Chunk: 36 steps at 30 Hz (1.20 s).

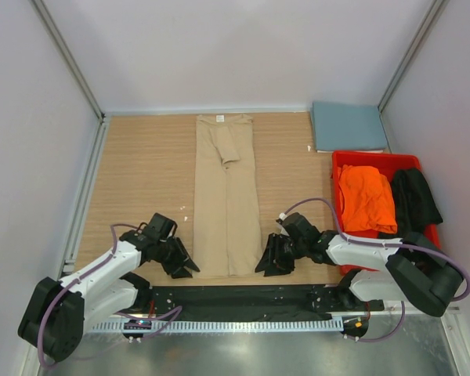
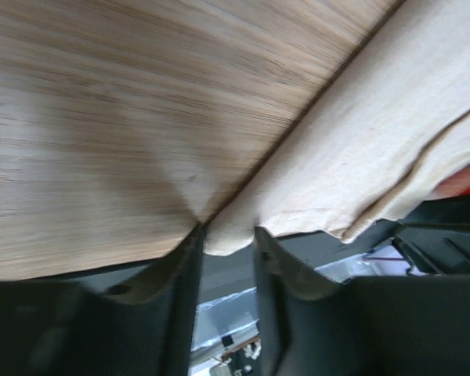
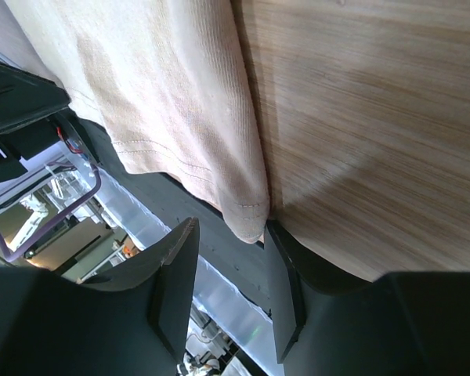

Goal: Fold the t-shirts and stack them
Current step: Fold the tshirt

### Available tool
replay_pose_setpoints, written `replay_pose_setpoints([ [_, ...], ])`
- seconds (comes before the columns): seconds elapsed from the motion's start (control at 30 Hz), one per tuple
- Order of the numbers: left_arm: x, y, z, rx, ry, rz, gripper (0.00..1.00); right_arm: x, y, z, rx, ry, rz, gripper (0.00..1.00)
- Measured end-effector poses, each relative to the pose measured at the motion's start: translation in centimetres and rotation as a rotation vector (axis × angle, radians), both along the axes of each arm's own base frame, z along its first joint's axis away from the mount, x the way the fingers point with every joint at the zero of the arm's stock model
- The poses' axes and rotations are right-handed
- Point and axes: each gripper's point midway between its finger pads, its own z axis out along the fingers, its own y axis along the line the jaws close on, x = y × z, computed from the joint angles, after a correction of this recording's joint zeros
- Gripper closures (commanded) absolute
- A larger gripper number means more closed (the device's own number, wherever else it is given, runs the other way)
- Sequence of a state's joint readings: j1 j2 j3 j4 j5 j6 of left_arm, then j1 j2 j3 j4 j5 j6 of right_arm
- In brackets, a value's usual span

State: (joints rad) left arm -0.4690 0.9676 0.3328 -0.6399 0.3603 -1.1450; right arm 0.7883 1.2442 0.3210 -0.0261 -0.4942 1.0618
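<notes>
A tan t-shirt (image 1: 227, 196) lies folded into a long narrow strip down the middle of the wooden table (image 1: 141, 172). My left gripper (image 1: 182, 266) is at its near left corner. In the left wrist view the tan cloth (image 2: 376, 141) has that corner between the narrowly parted fingers of the gripper (image 2: 227, 231). My right gripper (image 1: 270, 262) is at the near right corner. There the cloth (image 3: 172, 102) touches one finger of the gripper (image 3: 231, 227), with a clear gap to the other. An orange t-shirt (image 1: 366, 196) and a black one (image 1: 413, 196) lie in the bin. A folded blue-grey one (image 1: 348, 125) sits at the back right.
The red plastic bin (image 1: 376, 159) stands at the right side of the table, close behind my right arm. A black mat (image 1: 235, 301) runs along the near edge between the arm bases. White walls close in the table on three sides.
</notes>
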Motion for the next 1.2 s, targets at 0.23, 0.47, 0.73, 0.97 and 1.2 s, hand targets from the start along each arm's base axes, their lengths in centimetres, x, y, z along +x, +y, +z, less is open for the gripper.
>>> replay_pose_setpoints([
  [0.23, 0.2, -0.3, 0.3, -0.018, -0.014, -0.004, 0.57, 0.3, -0.4, -0.1, -0.049, -0.003, -0.010, 0.55],
  [0.47, 0.0, -0.2, 0.0, -0.006, 0.009, -0.010, 0.68, 0.3, -0.3, -0.2, -0.060, 0.007, -0.005, 0.56],
  [0.73, -0.4, -0.4, -0.3, -0.012, 0.043, -0.036, 1.00, 0.4, -0.3, -0.8, -0.072, 0.008, 0.009, 0.95],
  [0.97, -0.2, -0.4, -0.1, -0.005, 0.039, -0.050, 1.00, 0.4, -0.5, -0.9, -0.084, 0.005, 0.017, 0.99],
  [1.2, 6.1, -2.3, 5.3, 0.003, -0.088, -0.041, 1.00, 4.7, -0.4, 2.8, -0.123, -0.073, -0.026, 0.99],
])
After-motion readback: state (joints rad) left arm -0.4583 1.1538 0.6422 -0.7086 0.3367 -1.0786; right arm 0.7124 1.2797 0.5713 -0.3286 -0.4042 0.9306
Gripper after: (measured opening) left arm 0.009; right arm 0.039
